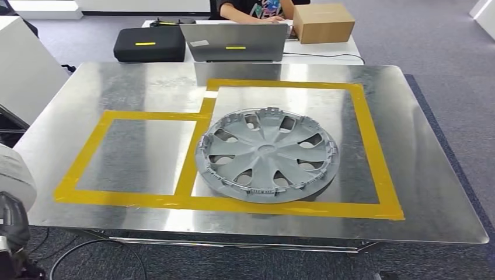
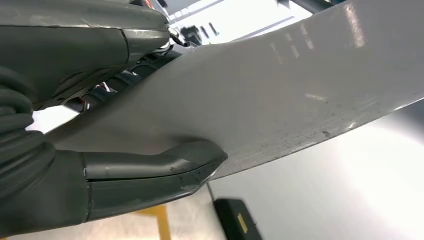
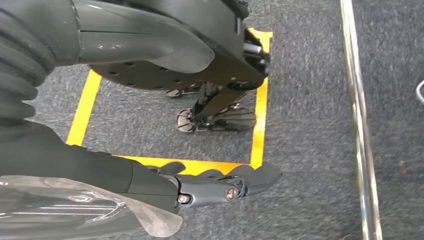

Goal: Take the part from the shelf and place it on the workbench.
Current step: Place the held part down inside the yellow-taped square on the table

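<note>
Workbench (image 1: 408,192) bearing part (image 1: 267,154); robot hand (image 3: 150,115) holding a grey panel.

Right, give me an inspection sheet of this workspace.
Surface: metal workbench with yellow tape outlines.
Job's things: grey wheel cover lying flat in the larger outline.
Clutter: nothing seen on the bench.
Hands: left robot hand, thumb against a grey panel, holding it; right robot hand open above carpet.
Cables: one cable on the floor under the bench.
Surroundings: laptop, black case, cardboard box, seated person behind.
</note>
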Controlling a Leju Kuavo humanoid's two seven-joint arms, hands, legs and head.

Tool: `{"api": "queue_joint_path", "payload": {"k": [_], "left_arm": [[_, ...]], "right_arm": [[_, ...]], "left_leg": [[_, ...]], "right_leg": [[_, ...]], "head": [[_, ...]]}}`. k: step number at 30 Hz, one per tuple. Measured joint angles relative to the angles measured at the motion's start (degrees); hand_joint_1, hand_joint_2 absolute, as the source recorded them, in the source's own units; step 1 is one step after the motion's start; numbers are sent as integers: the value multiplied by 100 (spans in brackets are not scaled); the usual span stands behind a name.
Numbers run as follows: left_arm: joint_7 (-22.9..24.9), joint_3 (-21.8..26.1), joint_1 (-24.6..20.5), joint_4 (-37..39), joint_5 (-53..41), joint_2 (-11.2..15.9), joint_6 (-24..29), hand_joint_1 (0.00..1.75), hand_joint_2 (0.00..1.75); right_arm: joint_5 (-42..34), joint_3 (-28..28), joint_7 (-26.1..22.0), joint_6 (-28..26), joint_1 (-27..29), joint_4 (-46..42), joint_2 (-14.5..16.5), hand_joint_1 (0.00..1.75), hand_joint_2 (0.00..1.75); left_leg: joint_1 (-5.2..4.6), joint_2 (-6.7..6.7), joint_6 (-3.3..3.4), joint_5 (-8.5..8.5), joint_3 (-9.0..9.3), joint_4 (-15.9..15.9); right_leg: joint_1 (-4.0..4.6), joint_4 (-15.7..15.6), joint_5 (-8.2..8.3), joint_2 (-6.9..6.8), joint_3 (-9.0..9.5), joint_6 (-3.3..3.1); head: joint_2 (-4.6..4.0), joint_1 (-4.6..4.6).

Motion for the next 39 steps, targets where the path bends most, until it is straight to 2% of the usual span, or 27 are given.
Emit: {"api": "queue_joint_path", "payload": {"k": [2, 5, 6, 7, 8, 9, 10, 11, 13, 15, 17, 20, 26, 29, 37, 39], "left_arm": [[279, -51, -49, 12, -279, 73, -235, 175, 175], [512, -74, -128, 47, -521, 213, -467, 175, 175], [568, -76, -152, 64, -568, 256, -527, 175, 175], [625, -78, -180, 82, -615, 298, -595, 175, 175], [682, -79, -216, 100, -659, 344, -665, 175, 175], [743, -80, -258, 117, -700, 396, -737, 175, 175], [807, -79, -305, 138, -734, 453, -812, 175, 175], [879, -73, -360, 168, -760, 517, -888, 175, 175], [1030, -51, -461, 241, -791, 649, -1030, 175, 175], [1130, -36, -561, 311, -803, 748, -1128, 175, 175], [1270, -32, -674, 392, -853, 835, -1260, 175, 175], [1529, 1, -853, 630, -945, 1016, -1536, 175, 175], [1703, 98, -1119, 1018, -1042, 1249, -1762, 175, 175], [1894, 89, -1320, 1283, -1221, 1416, -2086, 175, 175], [2316, -263, -2332, 2448, -1924, 1802, -3097, 175, 175], [2439, -451, -2577, 2710, -2103, 1847, -3314, 87, 175]], "right_arm": [[-11, 6, 1, -20, -10, -12, -5, 0, 175], [-29, 9, -16, -5, -26, -15, -8, 0, 175], [-29, 10, -20, 7, -26, -15, -8, 0, 175], [-26, 13, -25, 26, -27, -15, -8, 0, 175], [-23, 15, -29, 47, -32, -15, -8, 0, 175], [-19, 16, -33, 71, -39, -15, -8, 0, 175], [-11, 18, -33, 94, -45, -14, -7, 0, 175], [-2, 18, -29, 112, -56, -13, -7, 0, 175], [15, 19, -6, 133, -88, -7, -5, 0, 175], [28, 20, 17, 150, -114, -2, -5, 0, 175], [64, 21, 47, 180, -127, 6, -5, 0, 175], [139, 21, 97, 254, -160, 32, -5, 0, 175], [221, 20, 176, 320, -196, 90, 2, 0, 175], [363, 16, 256, 434, -217, 138, 16, 0, 175], [894, -140, 591, 814, -267, 428, 133, 0, 175], [1037, -222, 699, 869, -276, 483, 175, 0, 87]], "left_leg": [[27, -68, -75, -151, -107, 295], [86, -132, -171, -579, -644, 1256], [99, -132, -183, -617, -797, 1455], [106, -132, -184, -538, -869, 1470], [109, -133, -175, -336, -838, 1272], [109, -133, -158, -54, -738, 925], [103, -137, -138, 158, -634, 591], [87, -139, -109, 246, -566, 307], [68, -148, -64, 311, -550, 85], [76, -156, -72, 425, -564, 34], [77, -163, -94, 443, -561, 26], [66, -167, -67, 441, -561, 26], [58, -167, -21, 450, -568, 27], [56, -167, -14, 453, -567, 28], [63, -169, -2, 479, -573, 27], [64, -169, -1, 479, -574, 27]], "right_leg": [[-33, -40, 5, 73, 80, -41], [-43, -54, -22, 155, 116, -68], [-43, -54, -37, 175, 129, -71], [-43, -54, -54, 192, 150, -70], [-43, -54, -72, 206, 182, -65], [-44, -56, -91, 216, 214, -57], [-44, -58, -105, 224, 245, -48], [-42, -60, -110, 231, 249, -28], [-28, -52, -123, 235, 223, 9], [-7, -48, -121, 234, 205, -50], [-2, -72, -106, 231, 223, -118], [-10, -125, -86, 228, 245, -64], [-21, -178, -54, 229, 242, 65], [-23, -180, -53, 224, 213, 88], [-17, -168, -35, 218, 244, 105], [-16, -166, -35, 218, 243, 105]], "head": [[0, -10], [0, -31], [0, -33], [0, -31], [0, -32], [0, -33], [0, -30], [0, -31], [0, -29], [0, -27], [0, -26], [0, -26], [0, -28], [0, -29], [0, -32], [0, -31]]}}
